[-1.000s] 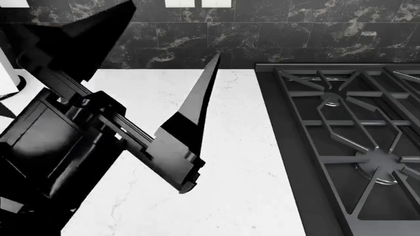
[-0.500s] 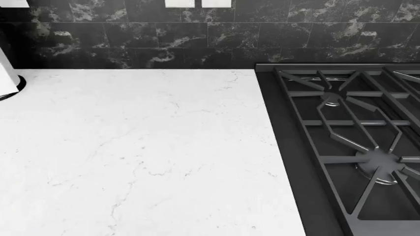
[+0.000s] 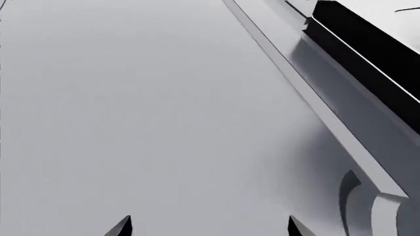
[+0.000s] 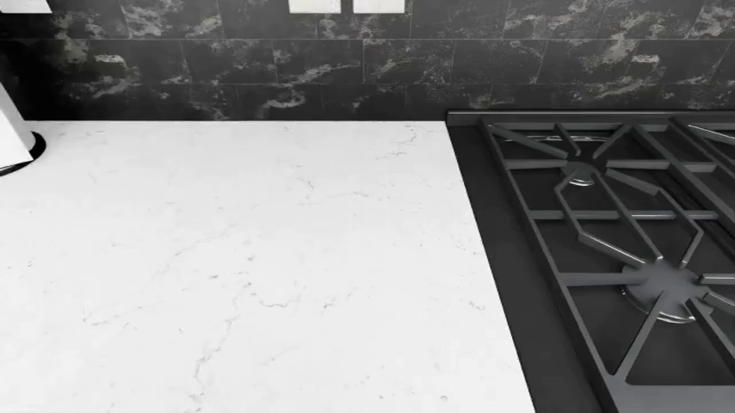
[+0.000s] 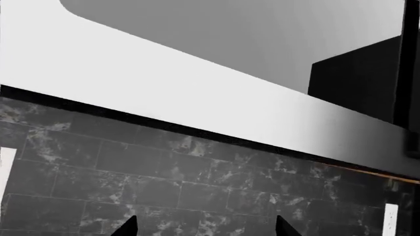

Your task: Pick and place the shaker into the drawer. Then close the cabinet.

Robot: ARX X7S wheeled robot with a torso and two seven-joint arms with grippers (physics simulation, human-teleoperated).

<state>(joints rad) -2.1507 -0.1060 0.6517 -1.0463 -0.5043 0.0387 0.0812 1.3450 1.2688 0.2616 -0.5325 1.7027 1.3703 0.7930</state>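
Note:
The shaker shows in no view. Neither gripper shows in the head view. In the left wrist view my left gripper (image 3: 208, 227) is open and empty, its two dark fingertips (image 3: 125, 227) wide apart before a flat grey cabinet panel (image 3: 144, 108) with a raised moulding (image 3: 328, 123) along one side. I cannot tell whether this panel is the drawer front. In the right wrist view my right gripper (image 5: 206, 227) is open and empty, facing the dark marbled tile wall (image 5: 164, 177) under a white cabinet edge (image 5: 164, 83).
The head view shows a white marble countertop (image 4: 253, 258), a black stove with iron grates (image 4: 620, 249) at the right, a dark tile backsplash (image 4: 230, 77), and a white object (image 4: 12, 138) at the far left edge. A dark counter edge (image 3: 367, 54) runs beside the grey panel.
One second ago my left arm and open gripper filled the left of the head view. It has since left that view. Nothing differs over the last half second.

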